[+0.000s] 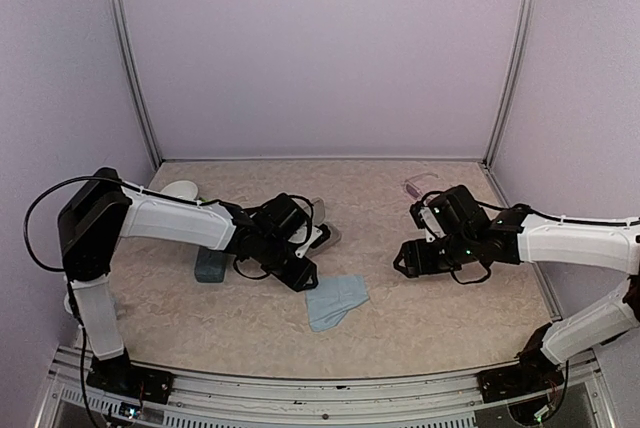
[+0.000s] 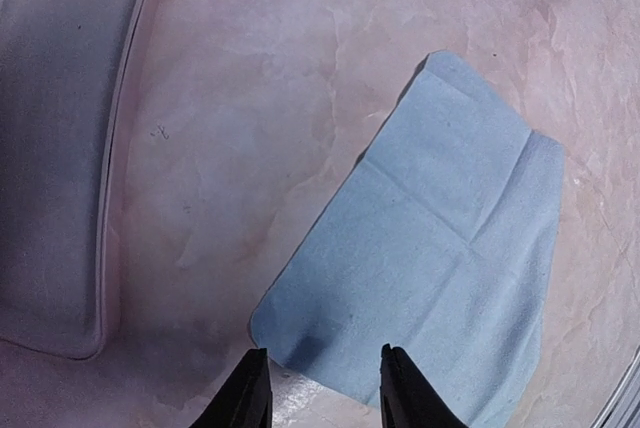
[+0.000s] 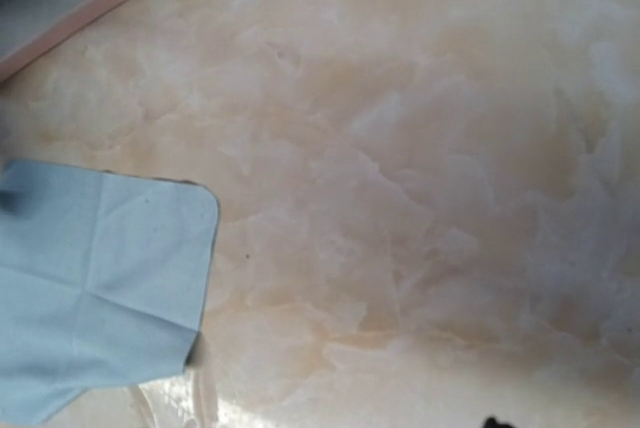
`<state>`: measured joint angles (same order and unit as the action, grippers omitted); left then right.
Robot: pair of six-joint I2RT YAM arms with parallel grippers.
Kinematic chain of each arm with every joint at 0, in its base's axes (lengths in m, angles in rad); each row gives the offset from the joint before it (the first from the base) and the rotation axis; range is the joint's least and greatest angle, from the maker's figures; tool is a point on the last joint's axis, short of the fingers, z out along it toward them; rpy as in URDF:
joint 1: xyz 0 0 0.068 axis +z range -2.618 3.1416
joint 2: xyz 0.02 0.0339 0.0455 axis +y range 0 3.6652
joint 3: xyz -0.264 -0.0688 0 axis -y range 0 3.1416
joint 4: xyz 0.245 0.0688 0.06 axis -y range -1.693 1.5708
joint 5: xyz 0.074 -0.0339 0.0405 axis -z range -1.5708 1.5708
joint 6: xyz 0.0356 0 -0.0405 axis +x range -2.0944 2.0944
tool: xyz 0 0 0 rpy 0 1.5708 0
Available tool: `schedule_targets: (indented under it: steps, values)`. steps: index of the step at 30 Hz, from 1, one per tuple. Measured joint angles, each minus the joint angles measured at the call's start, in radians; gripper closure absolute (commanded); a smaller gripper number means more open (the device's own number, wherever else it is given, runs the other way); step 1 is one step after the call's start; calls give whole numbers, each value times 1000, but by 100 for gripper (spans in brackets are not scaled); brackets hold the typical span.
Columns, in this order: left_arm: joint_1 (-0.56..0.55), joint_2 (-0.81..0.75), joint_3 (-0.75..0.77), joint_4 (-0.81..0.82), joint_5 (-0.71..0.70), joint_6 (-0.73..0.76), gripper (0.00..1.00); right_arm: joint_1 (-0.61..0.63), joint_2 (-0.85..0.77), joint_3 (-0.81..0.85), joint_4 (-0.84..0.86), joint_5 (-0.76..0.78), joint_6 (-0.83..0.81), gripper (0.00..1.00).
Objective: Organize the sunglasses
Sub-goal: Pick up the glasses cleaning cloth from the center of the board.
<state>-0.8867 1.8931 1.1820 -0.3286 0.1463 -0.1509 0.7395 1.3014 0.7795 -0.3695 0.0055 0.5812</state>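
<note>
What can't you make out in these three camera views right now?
Pink sunglasses, top view: too small to tell folded or open.
Second pair: nowhere identifiable; the left arm covers mid-table from above.
Right gripper: jaws cut off by its wrist view's bottom edge, dark from above.
Grey case, left wrist view: cut by the left edge.

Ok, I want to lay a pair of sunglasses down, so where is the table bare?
Bare table lies by the front edge, right of the blue cloth and nearer than the right gripper; also along the back, left of the sunglasses. Crowded: around the left gripper, over the cloth's corner, with the blue-grey case beside its arm.
</note>
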Motion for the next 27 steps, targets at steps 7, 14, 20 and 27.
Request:
schedule_targets:
  steps: [7, 14, 20, 27]
  values:
    - [3, 57, 50, -54, -31, -5, 68, 0, 24, 27, -3, -1, -8, 32]
    - [3, 74, 57, -63, -47, -10, 73, 0, 53, 41, -6, -5, -26, 32]
    - [-11, 95, 84, -60, -60, -24, 82, 0, 60, 58, -10, -8, -50, 32]
    - [-52, 100, 81, -44, -75, -48, 100, 0, 62, 69, -9, -13, -71, 32]
